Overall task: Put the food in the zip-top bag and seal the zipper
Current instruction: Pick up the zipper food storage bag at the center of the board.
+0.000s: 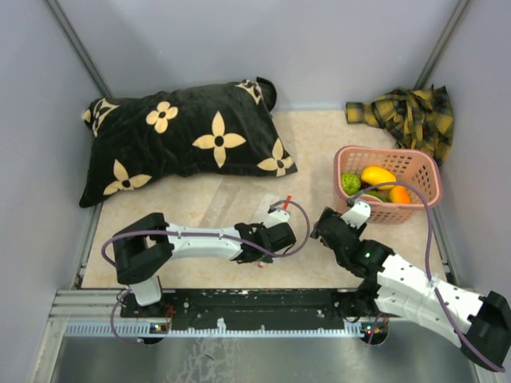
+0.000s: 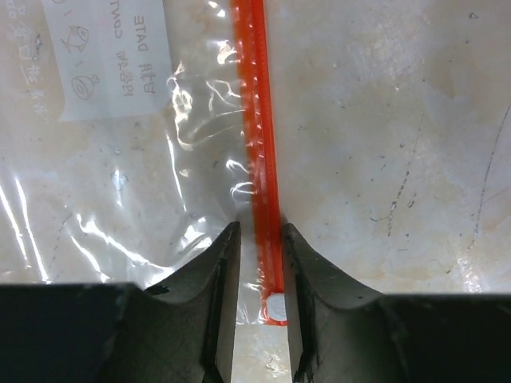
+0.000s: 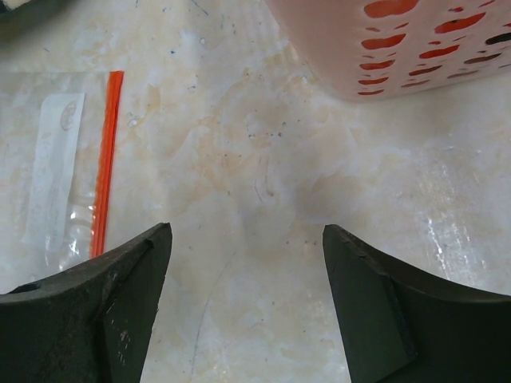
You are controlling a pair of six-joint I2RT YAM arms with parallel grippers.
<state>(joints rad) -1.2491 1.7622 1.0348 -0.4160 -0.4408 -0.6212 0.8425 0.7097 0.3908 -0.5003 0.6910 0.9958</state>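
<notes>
- The clear flexible plastic zip-top bag (image 2: 120, 199) lies flat and apparently empty on the pale marbled desk (image 1: 319, 136), spreading ahead-left of the left hand (image 2: 259, 231).
- The pink plastic lattice basket (image 1: 399, 214), ahead-right of the wide-open, empty right hand (image 3: 246, 231), holds the small toy food (image 1: 377, 175); nothing is bagged.
- The thin red-orange zipper (image 2: 259, 144) runs between the left hand's nearly closed jaws; whether they pinch it I cannot tell. Loading and sealing both remain.

Left arm (image 1: 200, 235) is stretching low across the lower centre of the overhead view. Left gripper (image 2: 261, 239) is pointing down, jaws standing only narrowly apart. Right arm (image 1: 415, 283) is angling in from lower right, with right gripper (image 3: 247, 239) gaping wide.
</notes>
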